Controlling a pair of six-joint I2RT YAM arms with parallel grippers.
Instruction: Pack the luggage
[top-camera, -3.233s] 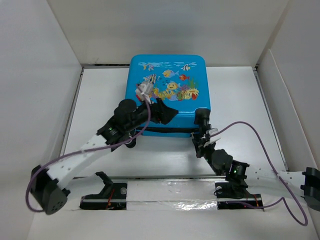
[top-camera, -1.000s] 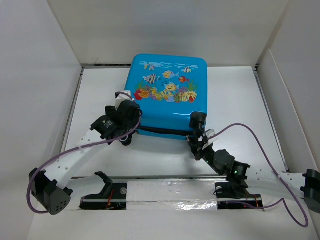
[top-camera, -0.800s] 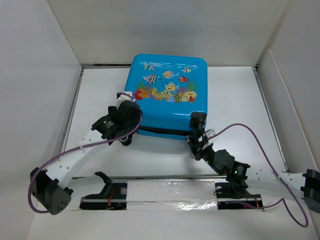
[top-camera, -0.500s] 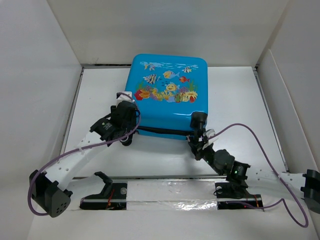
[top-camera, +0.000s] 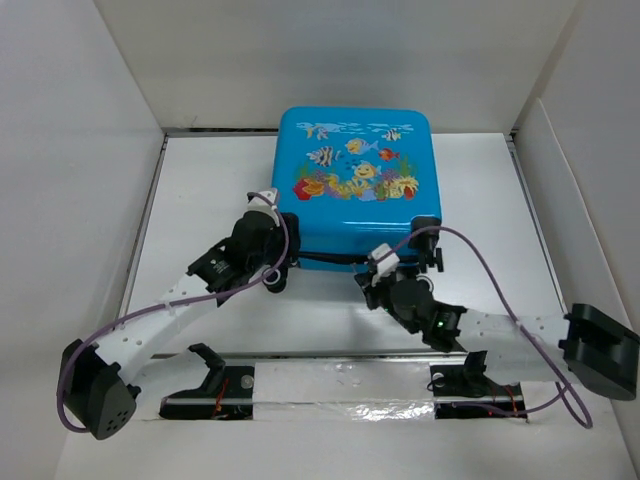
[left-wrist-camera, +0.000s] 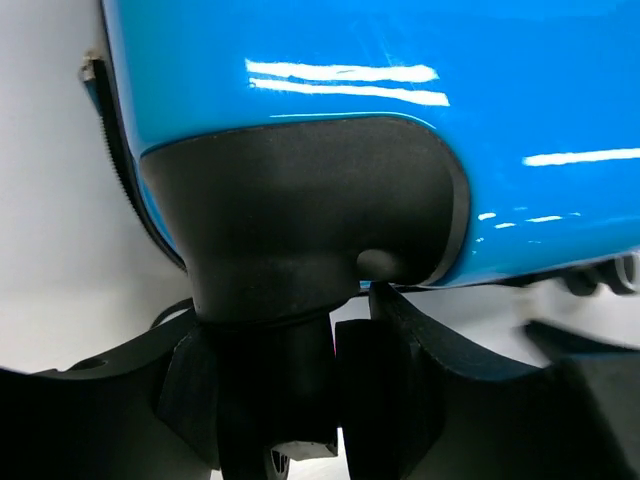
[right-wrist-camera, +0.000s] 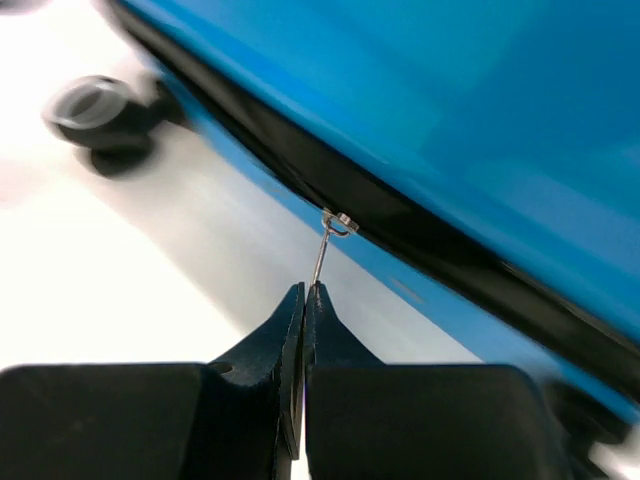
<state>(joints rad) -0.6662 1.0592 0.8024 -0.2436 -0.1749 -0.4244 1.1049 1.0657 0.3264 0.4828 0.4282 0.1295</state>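
Observation:
The luggage (top-camera: 355, 180) lies flat and closed on the white table, a bright blue shell with fish print facing up. My left gripper (top-camera: 272, 262) is at its near left corner, with the fingers (left-wrist-camera: 400, 380) shut around the black wheel (left-wrist-camera: 265, 370) under the corner housing (left-wrist-camera: 300, 220). At the front edge, my right gripper (top-camera: 378, 272) has its jaws pressed together (right-wrist-camera: 303, 290) on the thin metal zipper pull (right-wrist-camera: 320, 250), which hangs from the dark zipper line (right-wrist-camera: 420, 240) of the blue shell (right-wrist-camera: 450, 80).
White walls (top-camera: 90, 200) box the table on three sides. A taped rail (top-camera: 330, 385) with the arm bases runs along the near edge. Purple cables (top-camera: 500, 290) loop off both arms. A blurred wheel (right-wrist-camera: 100, 110) shows in the right wrist view.
The luggage has slid to the right and squared up. My left gripper has closed on the corner wheel. My right gripper, still on the zipper pull, has moved left along the front edge.

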